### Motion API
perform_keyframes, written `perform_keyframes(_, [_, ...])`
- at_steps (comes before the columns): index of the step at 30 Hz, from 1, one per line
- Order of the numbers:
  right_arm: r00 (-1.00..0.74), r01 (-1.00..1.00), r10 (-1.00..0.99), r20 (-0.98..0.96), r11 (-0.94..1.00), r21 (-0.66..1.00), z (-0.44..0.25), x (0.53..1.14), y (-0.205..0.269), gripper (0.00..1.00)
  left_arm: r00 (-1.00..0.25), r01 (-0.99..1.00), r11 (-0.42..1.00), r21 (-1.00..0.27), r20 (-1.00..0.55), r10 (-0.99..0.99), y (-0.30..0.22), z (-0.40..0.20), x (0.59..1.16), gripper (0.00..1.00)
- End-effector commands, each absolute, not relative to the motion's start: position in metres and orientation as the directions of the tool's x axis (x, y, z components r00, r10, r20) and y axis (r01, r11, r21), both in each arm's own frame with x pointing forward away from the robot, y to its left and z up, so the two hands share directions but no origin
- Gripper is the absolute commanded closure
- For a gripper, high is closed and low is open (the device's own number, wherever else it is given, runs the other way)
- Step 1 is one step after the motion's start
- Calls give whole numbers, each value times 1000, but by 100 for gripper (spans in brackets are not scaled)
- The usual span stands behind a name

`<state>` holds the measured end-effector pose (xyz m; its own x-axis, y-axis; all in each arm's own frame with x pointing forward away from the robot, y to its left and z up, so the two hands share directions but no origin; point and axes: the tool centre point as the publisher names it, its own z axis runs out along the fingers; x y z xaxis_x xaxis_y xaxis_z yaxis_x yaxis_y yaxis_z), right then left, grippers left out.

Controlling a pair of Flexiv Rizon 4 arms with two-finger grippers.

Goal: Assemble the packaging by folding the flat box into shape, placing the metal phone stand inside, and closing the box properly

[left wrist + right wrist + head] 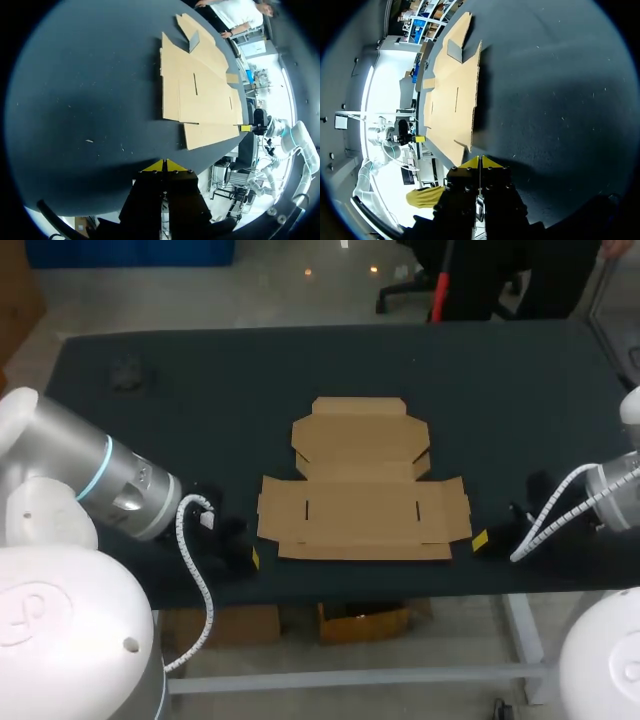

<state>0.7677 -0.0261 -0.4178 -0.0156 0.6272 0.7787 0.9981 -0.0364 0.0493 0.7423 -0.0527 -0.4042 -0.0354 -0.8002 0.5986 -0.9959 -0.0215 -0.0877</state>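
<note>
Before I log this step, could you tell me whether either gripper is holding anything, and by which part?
Nothing is held: the left gripper and right gripper are shut and empty, apart from the flat box on the table.

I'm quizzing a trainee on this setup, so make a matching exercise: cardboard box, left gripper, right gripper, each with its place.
1 cardboard box
2 left gripper
3 right gripper

A near edge of the table, right of the box
B middle of the table, lying flat
C near edge, left of the box

Pairs: 1-B, 2-C, 3-A
</note>
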Motion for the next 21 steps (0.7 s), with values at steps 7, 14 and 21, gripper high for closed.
perform_keyframes(7, [27,998,628,778,-56,11,-416,767,-27,100,-19,-995,-39,-87,580,-814,-52,-406,740,100])
perform_keyframes(14, [27,998,628,778,-56,11,-416,767,-27,100,-19,-995,-39,-87,580,-814,-52,-406,740,100])
perform_keyframes(21, [37,998,627,778,-67,7,-417,771,-22,100,16,-997,-60,-51,620,-784,-51,-414,744,100])
